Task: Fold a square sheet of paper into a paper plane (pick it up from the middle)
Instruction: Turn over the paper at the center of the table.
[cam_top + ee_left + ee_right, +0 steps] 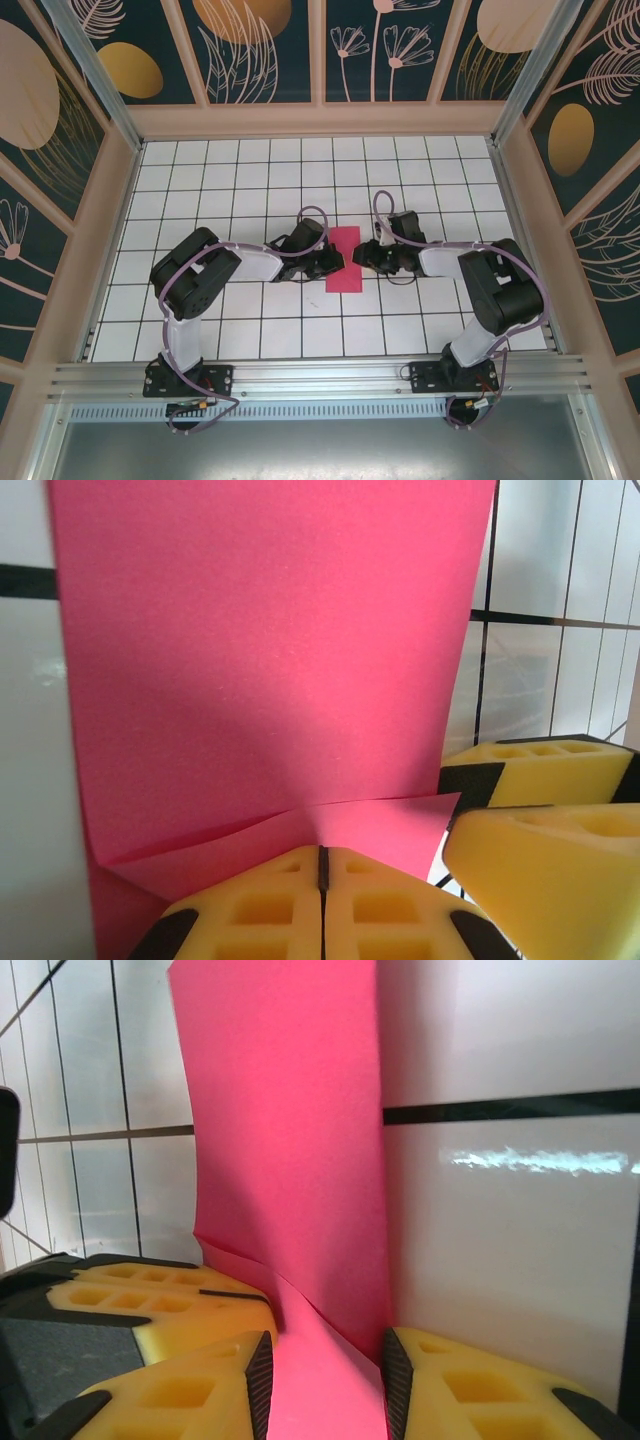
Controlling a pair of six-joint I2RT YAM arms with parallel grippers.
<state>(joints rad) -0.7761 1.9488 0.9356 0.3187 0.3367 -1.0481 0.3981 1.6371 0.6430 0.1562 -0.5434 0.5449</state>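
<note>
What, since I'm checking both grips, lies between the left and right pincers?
In the top view, the pink sheet of paper, folded to a narrow strip, lies between the left pincer and the right pincer.

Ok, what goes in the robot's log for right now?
left gripper: shut on pink paper edge | right gripper: open around paper | paper: folded narrow, on table

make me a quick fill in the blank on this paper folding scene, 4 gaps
The paper is coloured ___. In the top view it lies ___ the left gripper and the right gripper. The gripper whose jaws are shut is the ___ one. The gripper whose jaws stand apart, with paper in the gap, is the ___ one.
Missing words: pink; between; left; right.
</note>
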